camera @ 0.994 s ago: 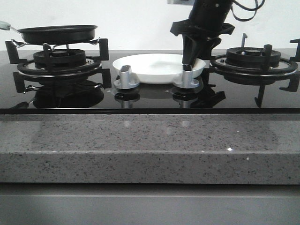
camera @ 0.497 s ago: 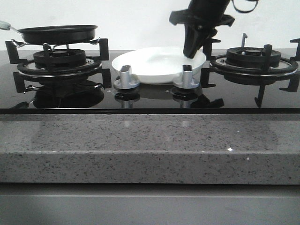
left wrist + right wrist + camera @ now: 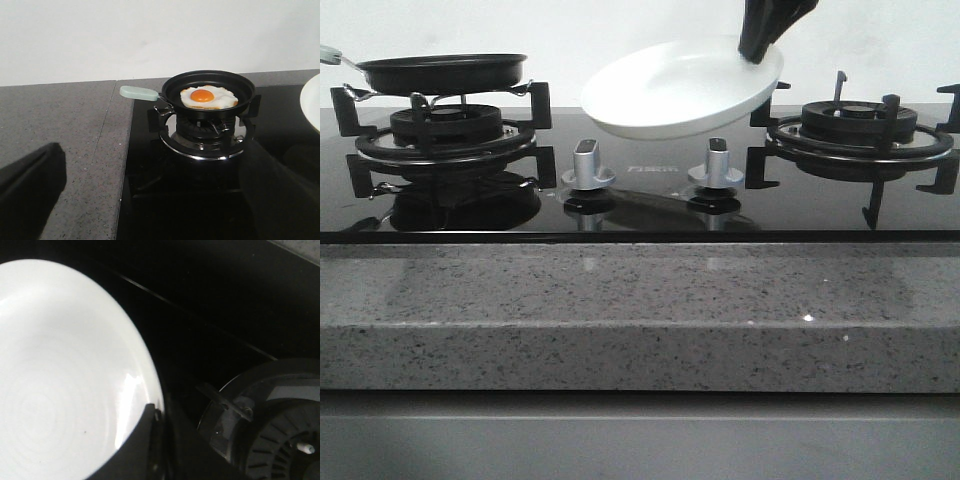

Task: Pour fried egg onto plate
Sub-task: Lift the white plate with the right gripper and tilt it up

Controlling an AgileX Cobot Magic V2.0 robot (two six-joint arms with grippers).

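1. The shallow round glossy white plate [image 3: 682,90] hangs in the air above the black glass hob [image 3: 640,205], over the two silver control knobs [image 3: 588,165], and touches nothing below it. It tilts, with the edge toward the right burner higher. The likely reason is that it is gripped at one rim only, so the free side sags.

2. The right gripper [image 3: 762,42] is clamped on the plate's rim at the side nearest the right burner grate [image 3: 860,125]. The right wrist view shows a black finger [image 3: 150,440] pressed against the plate's inner edge. A rim pinch leaves the dish's hollow free to take food.

3. The flat cream-white fried egg with an orange yolk [image 3: 207,96] lies inside the small black frying pan [image 3: 210,90], left of the plate. The pan sits level on the left burner grate [image 3: 445,130], its pale green handle [image 3: 139,92] pointing away from the plate, where an arm on that side could reach it.

4. The left gripper [image 3: 150,200] shows only as two dark fingers [image 3: 30,185] at the edges of its own camera view, set wide apart and holding nothing. It is aimed at the pan but well short of the handle.

5. As a judgement, the pour has not begun. The plate is being readied as the receiver, and the pan must be grasped next. The one-sided hold could let the plate slip or tip further.
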